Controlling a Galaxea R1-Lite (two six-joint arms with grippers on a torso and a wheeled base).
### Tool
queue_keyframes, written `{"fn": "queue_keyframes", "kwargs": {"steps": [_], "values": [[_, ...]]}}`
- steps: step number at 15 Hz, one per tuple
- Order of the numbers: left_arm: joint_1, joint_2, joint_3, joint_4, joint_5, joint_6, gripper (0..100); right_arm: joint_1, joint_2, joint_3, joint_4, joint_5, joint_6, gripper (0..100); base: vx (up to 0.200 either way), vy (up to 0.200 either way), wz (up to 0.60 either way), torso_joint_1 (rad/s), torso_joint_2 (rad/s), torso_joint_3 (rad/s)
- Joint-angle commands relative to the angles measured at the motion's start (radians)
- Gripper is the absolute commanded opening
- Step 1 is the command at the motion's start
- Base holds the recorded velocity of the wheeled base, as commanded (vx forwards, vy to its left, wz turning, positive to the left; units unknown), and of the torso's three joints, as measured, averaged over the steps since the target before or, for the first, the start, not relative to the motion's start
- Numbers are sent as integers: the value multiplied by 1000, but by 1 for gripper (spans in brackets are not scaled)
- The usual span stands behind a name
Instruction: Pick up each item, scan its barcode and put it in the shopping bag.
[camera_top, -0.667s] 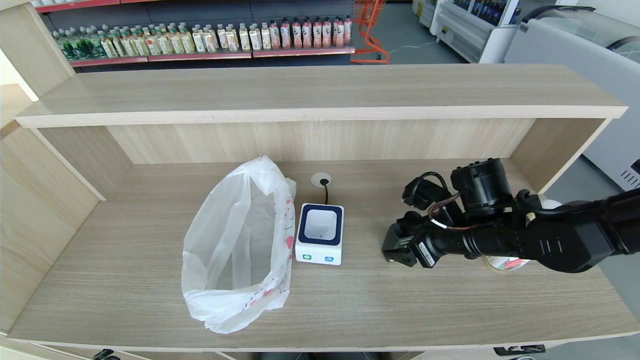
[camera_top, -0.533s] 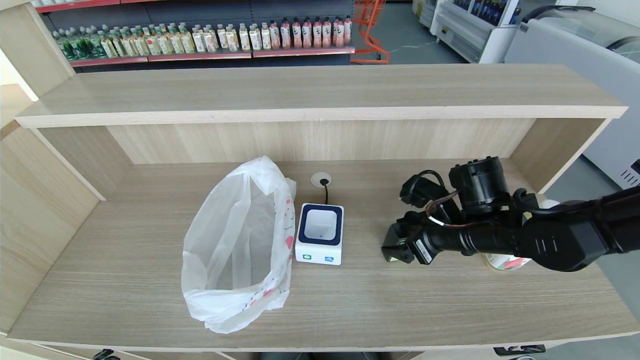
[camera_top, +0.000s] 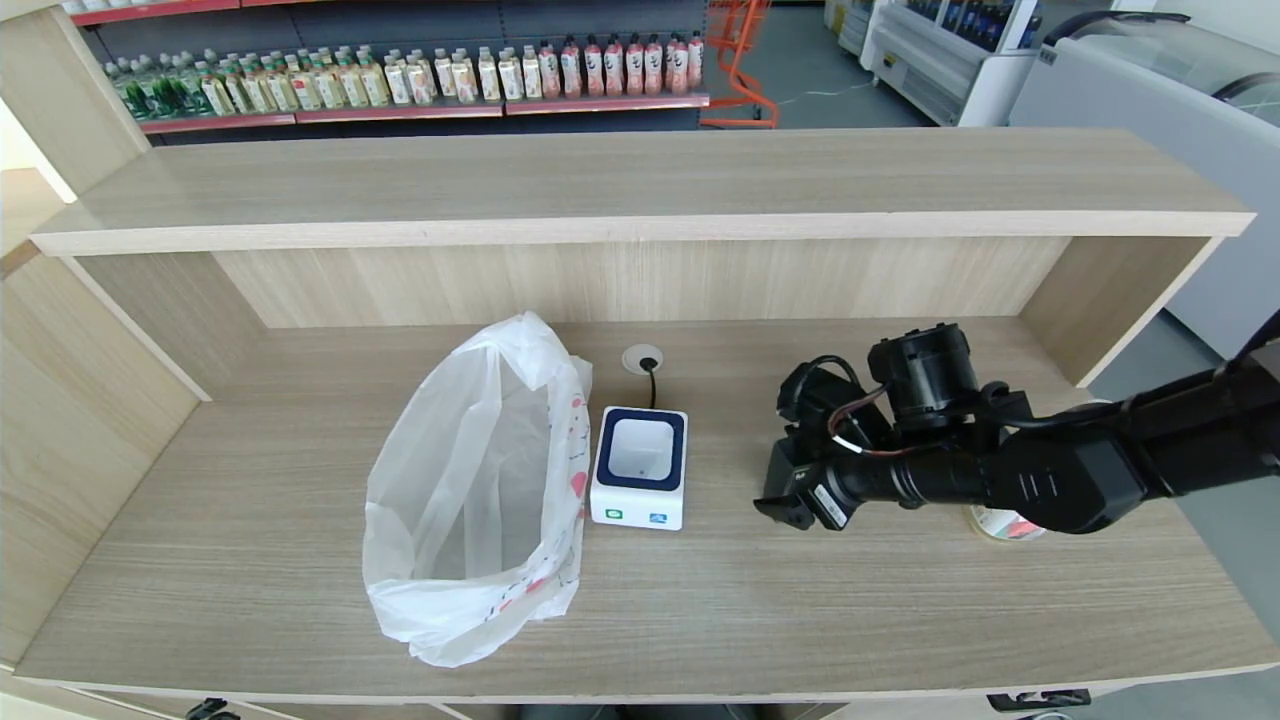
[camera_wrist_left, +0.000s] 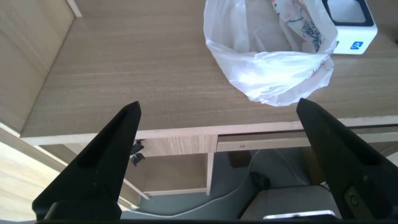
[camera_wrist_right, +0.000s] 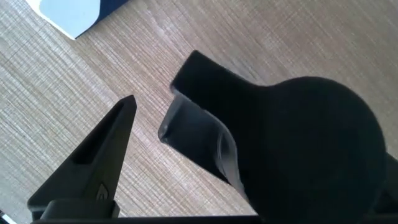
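Note:
The white plastic shopping bag (camera_top: 470, 490) stands open on the wooden counter, left of centre. Right beside it sits the white and blue barcode scanner (camera_top: 640, 480), window up. My right gripper (camera_top: 792, 498) hovers low over the counter, a short way right of the scanner. In the right wrist view a dark rounded shape (camera_wrist_right: 298, 149) lies close to the camera, and I cannot tell what it is. A small round item with a red and white label (camera_top: 1003, 523) stands mostly hidden under my right forearm. My left gripper (camera_wrist_left: 217, 109) hangs open and empty off the counter's front edge, facing the bag (camera_wrist_left: 273, 62).
A raised back ledge (camera_top: 640, 230) and slanted side walls enclose the counter. A cable hole (camera_top: 642, 358) lies behind the scanner. Bare counter stretches in front of the scanner and to the bag's left. Store shelves with bottles stand far behind.
My right arm has shifted a little to the left, toward the scanner. The bag, the scanner and the labelled item have not moved.

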Motion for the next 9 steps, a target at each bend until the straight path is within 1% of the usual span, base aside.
{"fn": "queue_keyframes", "kwargs": {"steps": [1, 3, 6, 7, 9], "values": [[0, 2, 0, -1, 0, 0, 100, 6, 33, -46, 0, 1, -9, 100, 0, 0, 0, 0, 0, 0], [0, 2, 0, -1, 0, 1, 100, 23, 41, -68, 0, 1, -11, 100, 0, 0, 0, 0, 0, 0], [0, 2, 0, -1, 0, 1, 100, 26, 31, -65, 0, 2, -11, 100, 0, 0, 0, 0, 0, 0], [0, 2, 0, -1, 0, 0, 100, 26, 24, -63, 0, 5, -8, 0, 0, 0, 0, 0, 0, 0], [0, 2, 0, -1, 0, 0, 100, 26, 16, -49, 1, 5, -8, 0, 0, 0, 0, 0, 0, 0]]}}
